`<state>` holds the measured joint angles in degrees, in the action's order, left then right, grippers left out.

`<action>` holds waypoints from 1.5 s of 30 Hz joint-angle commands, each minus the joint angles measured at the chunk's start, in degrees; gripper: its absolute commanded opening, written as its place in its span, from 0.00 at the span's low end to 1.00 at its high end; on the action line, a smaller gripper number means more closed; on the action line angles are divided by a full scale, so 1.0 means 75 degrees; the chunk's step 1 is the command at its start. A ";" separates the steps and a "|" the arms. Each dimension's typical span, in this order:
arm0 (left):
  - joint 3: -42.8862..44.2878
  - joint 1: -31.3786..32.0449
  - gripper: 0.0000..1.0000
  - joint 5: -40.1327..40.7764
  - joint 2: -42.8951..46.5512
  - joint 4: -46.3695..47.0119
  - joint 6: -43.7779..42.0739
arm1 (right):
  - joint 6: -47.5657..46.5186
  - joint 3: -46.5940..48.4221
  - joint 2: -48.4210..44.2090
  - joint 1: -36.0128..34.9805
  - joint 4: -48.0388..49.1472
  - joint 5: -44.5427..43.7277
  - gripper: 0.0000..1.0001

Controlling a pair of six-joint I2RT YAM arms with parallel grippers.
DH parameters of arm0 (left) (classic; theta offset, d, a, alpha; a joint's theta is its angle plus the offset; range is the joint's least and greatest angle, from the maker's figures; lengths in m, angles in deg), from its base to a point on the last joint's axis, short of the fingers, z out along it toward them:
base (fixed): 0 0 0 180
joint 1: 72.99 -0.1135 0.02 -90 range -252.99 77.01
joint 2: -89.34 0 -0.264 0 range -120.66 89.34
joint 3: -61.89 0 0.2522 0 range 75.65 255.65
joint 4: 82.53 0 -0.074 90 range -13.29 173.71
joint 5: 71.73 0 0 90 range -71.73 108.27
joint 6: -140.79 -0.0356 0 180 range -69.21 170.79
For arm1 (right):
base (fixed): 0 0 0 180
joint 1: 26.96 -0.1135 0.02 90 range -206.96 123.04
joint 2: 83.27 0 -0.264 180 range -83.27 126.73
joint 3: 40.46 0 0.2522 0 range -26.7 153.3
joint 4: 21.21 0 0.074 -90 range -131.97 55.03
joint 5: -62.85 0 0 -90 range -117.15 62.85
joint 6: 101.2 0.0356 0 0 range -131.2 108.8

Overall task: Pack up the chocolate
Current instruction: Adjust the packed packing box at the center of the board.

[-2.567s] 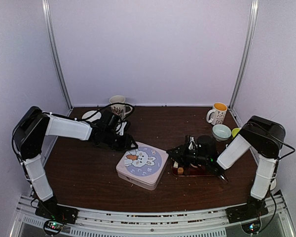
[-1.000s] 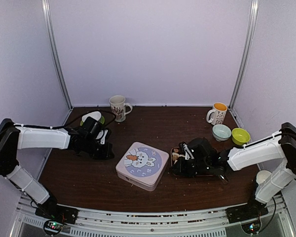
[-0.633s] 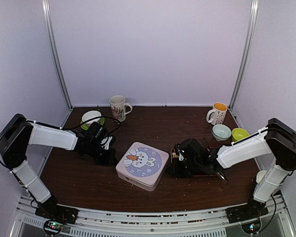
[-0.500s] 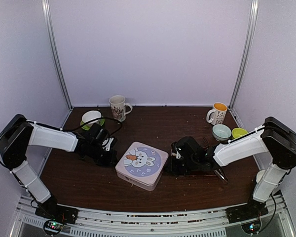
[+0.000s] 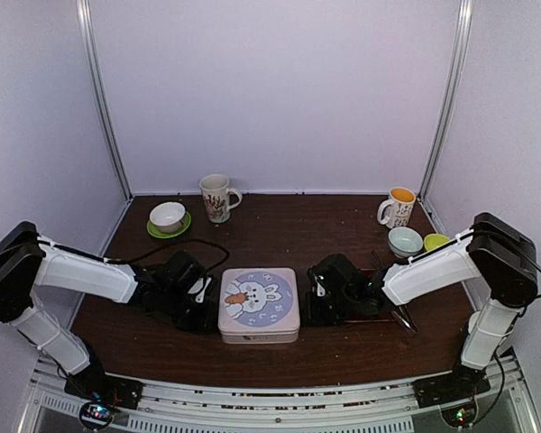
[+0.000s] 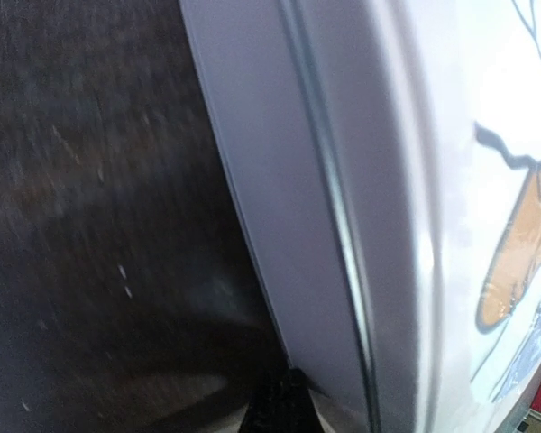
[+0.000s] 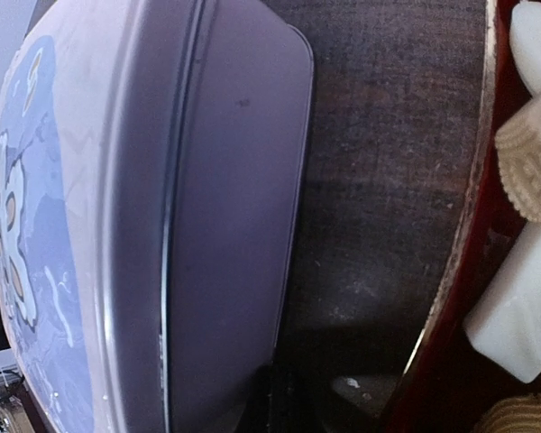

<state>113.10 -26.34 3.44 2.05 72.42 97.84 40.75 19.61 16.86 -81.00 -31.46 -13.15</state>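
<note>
My left arm (image 5: 83, 269) and right arm (image 5: 430, 268) are smooth white tubes between chunky black joint housings, ending in the mostly black left gripper (image 5: 211, 310) and right gripper (image 5: 309, 308). Thin black cables (image 5: 207, 242) loop off the wrists.

Cream chocolate (image 7: 514, 325) in red-rimmed tray (image 7: 476, 207)

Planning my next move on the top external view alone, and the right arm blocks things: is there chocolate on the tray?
Observer: Yes, the right wrist view shows white and cream chocolate on the red-rimmed tray.
Operator: Does the tin touch it?
Observer: No, a strip of bare table separates them.
Operator: Lid on?
Observer: Yes, the left wrist view shows the lid seated, its seam closed along the side.
</note>
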 commanded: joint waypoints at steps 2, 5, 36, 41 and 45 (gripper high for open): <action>-0.0124 0.0517 0.00 0.0107 0.0628 0.0486 0.0723 | -0.0182 0.0159 -0.0049 -0.0236 0.0414 0.0383 0.00; -0.0125 0.0501 0.00 0.0809 0.0979 -0.0023 0.0708 | -0.0211 0.0119 -0.0146 -0.0229 0.0371 0.0342 0.00; -0.0762 -0.1786 0.00 -0.0047 0.2837 0.1315 -0.0505 | -0.0997 -0.0032 -0.1279 0.0544 0.0228 0.0012 0.00; -0.0684 -0.2239 0.00 -0.0907 0.2163 0.3068 -0.0552 | -0.0770 -0.0103 -0.0711 0.1097 0.2566 0.1403 0.00; -0.0124 -0.2282 0.00 -0.1411 0.1143 0.3686 -0.0715 | -0.0218 0.0132 0.0153 0.1368 0.4460 0.2391 0.00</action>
<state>107.70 -42.90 -1.13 16.35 89.14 94.78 35.98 19.50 12.54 -72.12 -14.94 -4.23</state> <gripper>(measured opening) 0.009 0.009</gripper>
